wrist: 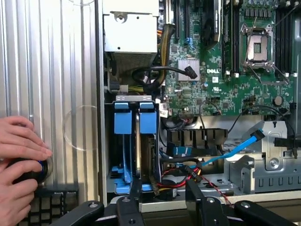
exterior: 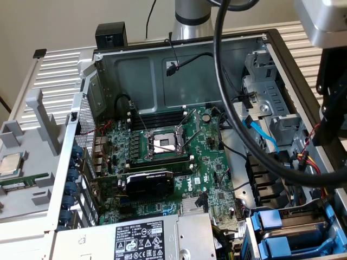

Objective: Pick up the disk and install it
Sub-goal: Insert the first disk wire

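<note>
Gripper (wrist: 163, 190): jaws stand apart with nothing between them, over the drive bay (wrist: 134, 97). In that bay the disk (wrist: 123, 123) stands on edge, its blue carrier tab facing the gripper, just beside a second blue carrier (wrist: 147, 121). Which of the pair the task means cannot be told. Judged: a dense, rigid metal body, smooth-faced and slippery, sensitive to shock, in a plastic frame that flexes. The soundest hold appears to be across the blue tab end or the frame's long edges, not the flat faces. A person's hands (wrist: 19, 165) lie on the ribbed table (wrist: 56, 70) beside the case. Beyond the bay sit the power supply (wrist: 130, 28) and the motherboard (wrist: 225, 70).
</note>
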